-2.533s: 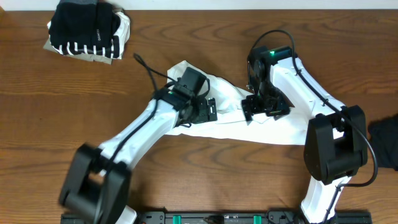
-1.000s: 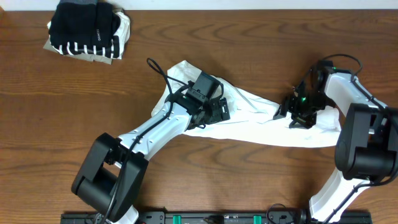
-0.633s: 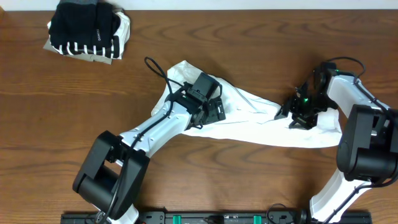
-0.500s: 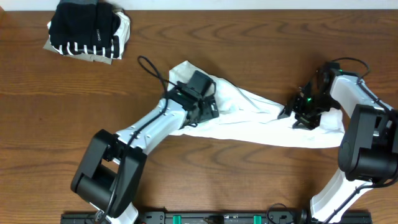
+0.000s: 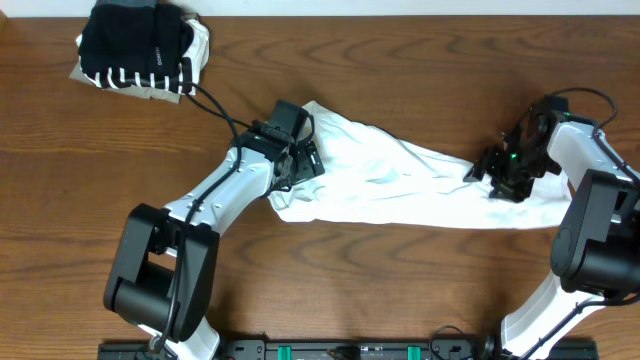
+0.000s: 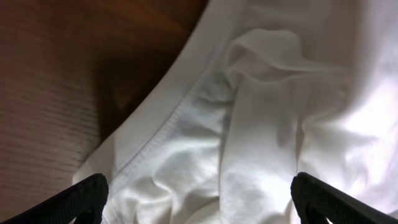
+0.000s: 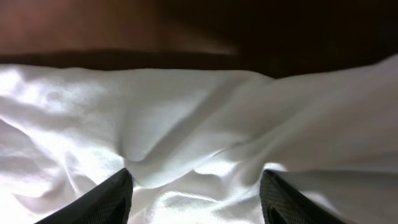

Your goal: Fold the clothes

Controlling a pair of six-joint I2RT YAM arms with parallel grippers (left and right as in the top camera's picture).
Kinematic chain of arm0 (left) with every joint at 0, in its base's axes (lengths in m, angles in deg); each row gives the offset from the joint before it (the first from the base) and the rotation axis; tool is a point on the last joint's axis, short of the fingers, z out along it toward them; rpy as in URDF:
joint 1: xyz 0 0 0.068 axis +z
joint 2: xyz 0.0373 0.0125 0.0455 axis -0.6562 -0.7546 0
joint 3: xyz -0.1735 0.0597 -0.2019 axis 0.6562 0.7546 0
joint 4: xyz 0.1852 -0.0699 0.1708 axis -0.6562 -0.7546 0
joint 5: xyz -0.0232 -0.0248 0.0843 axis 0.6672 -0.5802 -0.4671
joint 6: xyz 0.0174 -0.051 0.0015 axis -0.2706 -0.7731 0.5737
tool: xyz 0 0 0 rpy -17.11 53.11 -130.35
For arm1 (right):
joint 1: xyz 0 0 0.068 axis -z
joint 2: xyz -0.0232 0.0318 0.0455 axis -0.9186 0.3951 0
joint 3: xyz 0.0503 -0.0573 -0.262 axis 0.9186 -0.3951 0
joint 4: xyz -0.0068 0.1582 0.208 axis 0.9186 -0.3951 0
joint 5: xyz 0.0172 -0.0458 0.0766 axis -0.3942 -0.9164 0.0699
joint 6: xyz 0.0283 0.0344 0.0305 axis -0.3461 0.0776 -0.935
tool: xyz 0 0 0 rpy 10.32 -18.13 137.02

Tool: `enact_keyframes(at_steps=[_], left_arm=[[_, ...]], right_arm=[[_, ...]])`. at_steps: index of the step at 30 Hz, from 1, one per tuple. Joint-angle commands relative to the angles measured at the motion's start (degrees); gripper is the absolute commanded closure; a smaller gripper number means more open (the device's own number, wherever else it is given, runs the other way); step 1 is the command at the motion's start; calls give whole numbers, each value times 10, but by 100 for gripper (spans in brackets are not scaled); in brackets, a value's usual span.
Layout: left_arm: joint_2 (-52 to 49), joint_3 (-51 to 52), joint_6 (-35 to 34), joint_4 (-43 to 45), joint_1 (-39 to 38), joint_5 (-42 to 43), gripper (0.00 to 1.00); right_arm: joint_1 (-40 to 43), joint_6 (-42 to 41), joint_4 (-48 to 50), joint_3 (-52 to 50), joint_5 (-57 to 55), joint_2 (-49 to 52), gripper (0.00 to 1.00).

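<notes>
At the far corner a folded stack [image 5: 140,50] sits; the white T-shirt [image 5: 400,185] lies unfolded, left gripper [image 6: 199,186] spread wide, right gripper [image 7: 196,180] grip unclear

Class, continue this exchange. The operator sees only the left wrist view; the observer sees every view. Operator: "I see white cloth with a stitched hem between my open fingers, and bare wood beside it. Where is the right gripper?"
Observer: The right gripper sits on the opposite, right-hand end of the same white T-shirt.
Operator: How does the shirt lie between us?
Observer: It lies in a long, crumpled band across the table, not spread flat.
Operator: Are there any other clothes around?
Observer: Yes. A folded pile, with black and striped pieces on top, sits in the far-left corner, apart from the shirt.
</notes>
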Motion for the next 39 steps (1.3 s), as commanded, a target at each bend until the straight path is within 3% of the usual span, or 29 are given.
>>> enact_keyframes(at_steps=[1, 4, 14, 25, 39], left_arm=[[30, -20, 61, 18, -16, 43, 4], [43, -20, 79, 54, -44, 94, 4], [-20, -20, 70, 138, -118, 98, 4], [-96, -20, 70, 132, -103, 85, 4], [-98, -20, 62, 50, -19, 51, 4]], right_arm=[[-11, 23, 32, 2, -16, 6, 36], [-11, 23, 44, 2, 5, 6, 35], [-34, 23, 48, 2, 35, 6, 34], [-51, 23, 46, 2, 32, 6, 34], [-35, 16, 49, 2, -17, 6, 31]])
